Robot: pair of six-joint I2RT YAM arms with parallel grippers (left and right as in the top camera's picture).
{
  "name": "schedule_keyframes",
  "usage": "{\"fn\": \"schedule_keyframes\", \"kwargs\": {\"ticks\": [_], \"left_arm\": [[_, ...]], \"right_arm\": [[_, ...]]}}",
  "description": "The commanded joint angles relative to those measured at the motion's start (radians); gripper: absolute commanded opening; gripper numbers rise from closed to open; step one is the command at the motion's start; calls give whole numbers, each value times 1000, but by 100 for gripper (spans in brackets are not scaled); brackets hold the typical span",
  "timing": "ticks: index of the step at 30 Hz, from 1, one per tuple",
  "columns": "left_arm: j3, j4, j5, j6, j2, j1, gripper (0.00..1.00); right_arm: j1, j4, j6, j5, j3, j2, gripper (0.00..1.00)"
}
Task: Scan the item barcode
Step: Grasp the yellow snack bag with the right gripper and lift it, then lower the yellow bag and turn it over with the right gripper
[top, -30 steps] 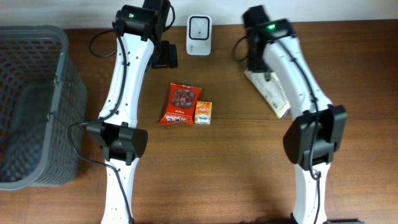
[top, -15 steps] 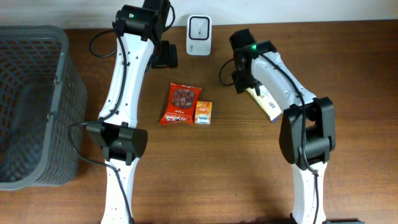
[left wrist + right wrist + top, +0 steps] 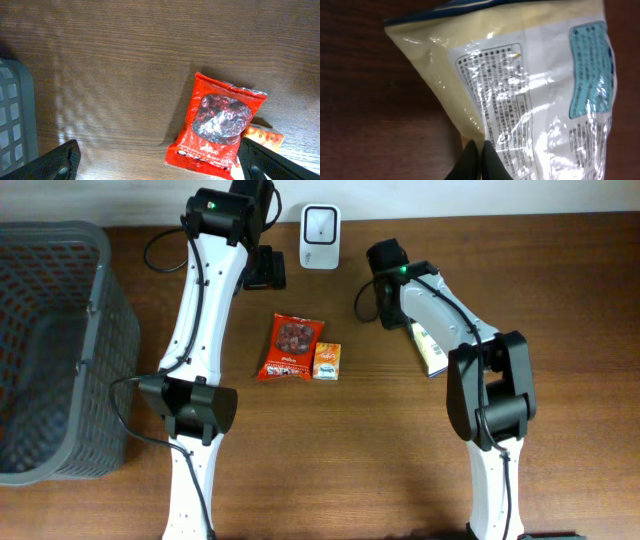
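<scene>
The right gripper (image 3: 481, 154) has its jaws pressed shut on a thin fold at the edge of the cream packet (image 3: 530, 85); the 2 dark fingers (image 3: 492, 157) meet with only film between them. In the overhead view that packet (image 3: 428, 346) lies on the table (image 3: 380, 460) on the right side, partly under the right arm, well apart from the red snack bag (image 3: 291, 347) and the small orange box (image 3: 327, 362) at the centre. The white scanner (image 3: 320, 223) stands at the back edge, between the 2 arms. The left gripper (image 3: 159, 162) hangs above the red bag with its jaws spread wide, holding nothing; the grey basket (image 3: 50, 350) sits at the far left.

The step in hand looks like getting a grip on the packet to carry it to the scanner. The wrist view shows a panel of small print and a blue label, but no barcode that I can make out; it may be on another part of the packet or on the hidden face. To do this well, the arm should lift slowly, because a pinch on 1 fold of glossy film is a weak hold and the packet will likely sag and swing. It should then bring the packet in front of the scanner's face, turn the wrist until the code side looks at the window, keep the film flat and free of glare, and pause there.
</scene>
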Motion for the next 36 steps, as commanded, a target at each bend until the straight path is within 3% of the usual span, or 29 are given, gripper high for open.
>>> {"fn": "schedule_keyframes", "kwargs": {"ticks": [1,3,5,6,7,8,10,15,18,22,26,28,33,36], "left_arm": [[7,0,3,-10,0,0,99],[7,0,3,-10,0,0,99],[7,0,3,-10,0,-2,99],[7,0,3,-10,0,-2,99],[7,0,3,-10,0,-2,99],[7,0,3,-10,0,-2,99],[7,0,3,-10,0,-2,99],[7,0,3,-10,0,-2,99],[7,0,3,-10,0,-2,99],[7,0,3,-10,0,-2,99],[7,0,3,-10,0,-2,99],[7,0,3,-10,0,-2,99],[7,0,3,-10,0,-2,99],[7,0,3,-10,0,-2,99]], "right_arm": [[-32,-77,117,-195,162,8,4],[-77,-142,117,-412,255,8,4],[-120,-181,102,-466,286,7,4],[-128,-182,26,-462,280,9,7],[-126,-183,-78,-446,260,13,53],[-120,-182,-111,-446,245,14,70],[-96,-138,-124,-354,195,15,82],[-28,56,-162,-29,33,15,87],[-30,154,-207,80,-58,15,87],[-48,217,-206,15,-112,16,84],[-56,214,-144,-43,-125,25,50],[-55,196,-79,-56,-117,23,7],[-56,7,-13,-290,111,6,4],[-77,-114,31,-597,275,6,4]]}}
